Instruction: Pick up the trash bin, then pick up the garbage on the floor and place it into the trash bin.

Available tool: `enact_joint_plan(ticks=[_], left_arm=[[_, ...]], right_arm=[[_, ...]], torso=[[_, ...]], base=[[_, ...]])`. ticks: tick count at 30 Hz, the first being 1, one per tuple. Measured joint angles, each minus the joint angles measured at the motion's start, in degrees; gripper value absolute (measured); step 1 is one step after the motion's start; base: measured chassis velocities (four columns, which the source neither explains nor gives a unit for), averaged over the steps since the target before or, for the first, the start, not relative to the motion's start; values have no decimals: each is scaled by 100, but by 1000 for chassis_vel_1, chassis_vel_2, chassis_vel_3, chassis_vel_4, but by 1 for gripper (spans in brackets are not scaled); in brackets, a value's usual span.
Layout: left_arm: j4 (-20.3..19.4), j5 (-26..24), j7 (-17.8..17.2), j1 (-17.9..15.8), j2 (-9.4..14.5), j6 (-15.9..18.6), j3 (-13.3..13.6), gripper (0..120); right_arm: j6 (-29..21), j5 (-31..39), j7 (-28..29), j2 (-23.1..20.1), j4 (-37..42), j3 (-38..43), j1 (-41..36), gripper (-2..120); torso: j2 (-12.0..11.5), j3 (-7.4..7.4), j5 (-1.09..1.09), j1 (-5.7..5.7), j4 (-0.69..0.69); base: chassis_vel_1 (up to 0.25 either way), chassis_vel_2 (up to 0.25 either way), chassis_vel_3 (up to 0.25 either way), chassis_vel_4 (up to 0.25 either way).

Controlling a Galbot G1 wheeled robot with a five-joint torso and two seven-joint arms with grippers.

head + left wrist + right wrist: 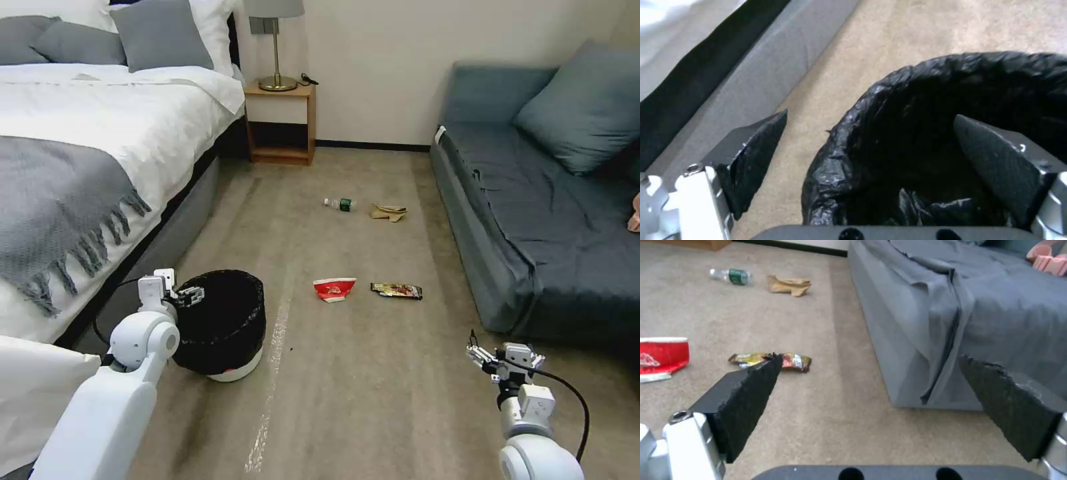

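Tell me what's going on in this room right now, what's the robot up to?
The robot is tidying litter off a bedroom floor. Its left gripper is open at the rim of the trash bin, one finger outside and one over the black liner, not closed on it. The right gripper hangs open near the sofa, holding nothing. All the garbage lies on the carpet: a red-white wrapper, a snack wrapper, a bottle and crumpled paper.
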Motion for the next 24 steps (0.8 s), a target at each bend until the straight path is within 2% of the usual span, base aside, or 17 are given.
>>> enact_joint_plan(ticks=[22,24], left_arm=[[387,144,-115,-92,-138,71,40,99],[530,138,-118,-154,-169,73,23,99]], right_arm=[[91,-257,-26,108,-369,-202,167,100],[127,-306,-38,112,-438,-234,193,100]], torso=[[0,0,0,0,0],[0,0,0,0,0]], base=[[0,0,0,0],[0,0,0,0]])
